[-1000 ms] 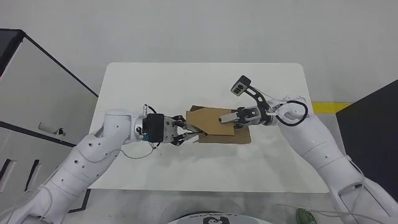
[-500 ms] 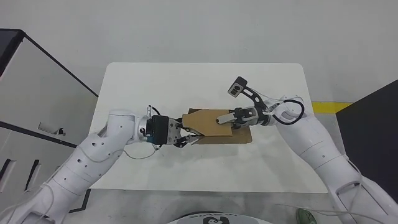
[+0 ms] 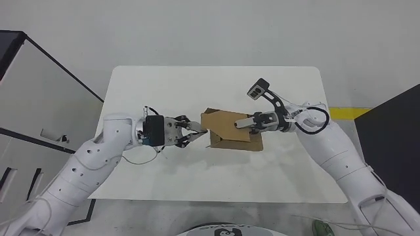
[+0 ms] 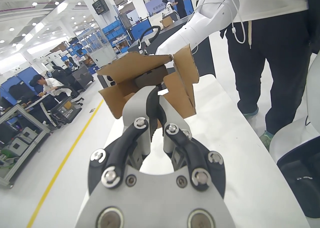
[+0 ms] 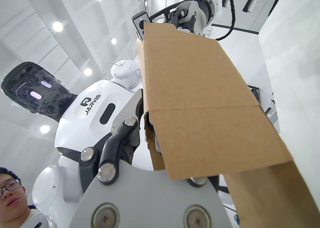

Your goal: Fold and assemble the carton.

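Note:
A brown cardboard carton lies partly opened near the middle of the white table. Its loose end flaps face my left gripper. That gripper sits just off this end, with its fingers pressed together and nothing visible between them. My right gripper comes in from the opposite side and is shut on the carton's upper panel. One of its fingers shows beside the cardboard edge; the other is hidden behind the panel.
A dark framed cabinet stands off the table's left side and a black unit off its right. Bare tabletop lies in front of and behind the carton.
My left gripper has drawn back to the left, away from the carton's flaps. The carton has shifted slightly right and its top panel is still in the right gripper.

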Robot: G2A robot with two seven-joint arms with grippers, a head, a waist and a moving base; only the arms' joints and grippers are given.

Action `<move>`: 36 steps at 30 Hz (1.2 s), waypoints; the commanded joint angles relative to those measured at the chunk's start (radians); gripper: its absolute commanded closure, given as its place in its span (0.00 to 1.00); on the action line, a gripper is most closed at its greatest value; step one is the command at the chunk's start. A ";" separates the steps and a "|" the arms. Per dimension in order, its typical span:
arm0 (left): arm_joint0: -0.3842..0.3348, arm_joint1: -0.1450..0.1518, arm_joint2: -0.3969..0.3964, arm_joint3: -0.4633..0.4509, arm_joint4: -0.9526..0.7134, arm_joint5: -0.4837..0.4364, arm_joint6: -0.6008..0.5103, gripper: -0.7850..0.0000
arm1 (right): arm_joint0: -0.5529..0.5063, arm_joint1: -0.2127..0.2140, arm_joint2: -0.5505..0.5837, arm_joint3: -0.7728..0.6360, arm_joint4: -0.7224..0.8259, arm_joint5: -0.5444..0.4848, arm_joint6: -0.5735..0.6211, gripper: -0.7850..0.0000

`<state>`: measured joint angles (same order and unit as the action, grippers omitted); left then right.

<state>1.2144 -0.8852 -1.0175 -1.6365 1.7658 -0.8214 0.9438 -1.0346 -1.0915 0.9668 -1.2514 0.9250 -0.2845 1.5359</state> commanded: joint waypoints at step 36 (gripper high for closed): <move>0.048 0.015 -0.039 -0.101 -0.030 0.033 -0.075 1.00 | -0.045 0.008 0.082 0.001 -0.096 -0.010 -0.212 1.00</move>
<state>1.2633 -0.8695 -1.0588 -1.7322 1.7374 -0.7914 0.8692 -1.0790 -1.0830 1.0494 -1.2481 0.8454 -0.2956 1.3316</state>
